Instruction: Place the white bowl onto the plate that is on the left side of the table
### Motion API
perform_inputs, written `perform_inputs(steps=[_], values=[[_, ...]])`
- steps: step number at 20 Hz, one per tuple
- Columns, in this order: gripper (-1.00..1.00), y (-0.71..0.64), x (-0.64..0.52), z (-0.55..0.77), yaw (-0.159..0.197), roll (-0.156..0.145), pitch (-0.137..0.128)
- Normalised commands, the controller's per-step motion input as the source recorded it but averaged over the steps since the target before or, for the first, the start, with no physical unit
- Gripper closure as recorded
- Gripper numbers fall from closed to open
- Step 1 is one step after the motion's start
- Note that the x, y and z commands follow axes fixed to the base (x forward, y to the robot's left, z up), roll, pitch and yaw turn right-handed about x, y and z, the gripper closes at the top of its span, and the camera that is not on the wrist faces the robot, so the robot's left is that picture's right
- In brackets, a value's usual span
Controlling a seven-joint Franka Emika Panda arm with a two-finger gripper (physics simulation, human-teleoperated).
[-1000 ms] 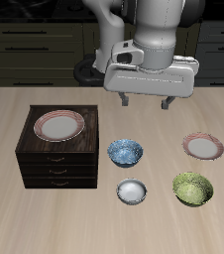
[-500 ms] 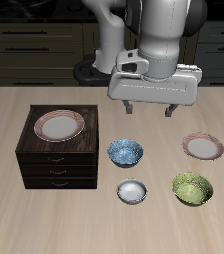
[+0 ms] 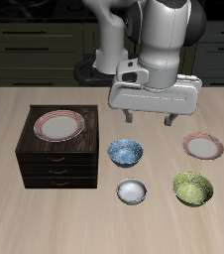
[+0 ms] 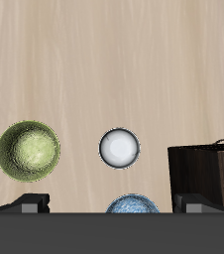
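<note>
I had the gripper (image 3: 151, 120) hanging in the air above the tabletop (image 3: 15, 213), its fingers (image 3: 169, 120) spread wide and holding nothing; in the wrist view both fingers showed as dark tips far apart with part of the blue bowl between them. The white bowl (image 3: 132, 190) sat upright well back from the tabletop's front edge, untouched, nearer the front than the gripper; the wrist camera looked straight down on it (image 4: 119, 148). Close behind it stood the blue patterned bowl (image 3: 125, 152), almost under the gripper; the green bowl (image 3: 192, 188) sat beside the white bowl, a little apart, between it and the plate's side of the tabletop. The plate (image 3: 203, 146) lay flat on the wood farther back than the green bowl, with nothing on it. On the other side a dark wooden drawer cabinet (image 3: 58, 164) carried a second plate (image 3: 59, 125) on its top; a corner of that cabinet (image 4: 205, 174) showed in the wrist view, near the white bowl but not touching it.
</note>
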Motion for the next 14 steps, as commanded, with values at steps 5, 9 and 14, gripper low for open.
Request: perform_inputs(steps=[5, 9, 14], values=[[-1.0, 0.02, 0.04, -0.19, 0.001, -0.013, -0.008], [-1.0, 0.06, 0.08, -0.22, -0.02, 0.009, 0.029], [-1.0, 0.05, 0.07, -0.16, -0.001, -0.006, 0.008]])
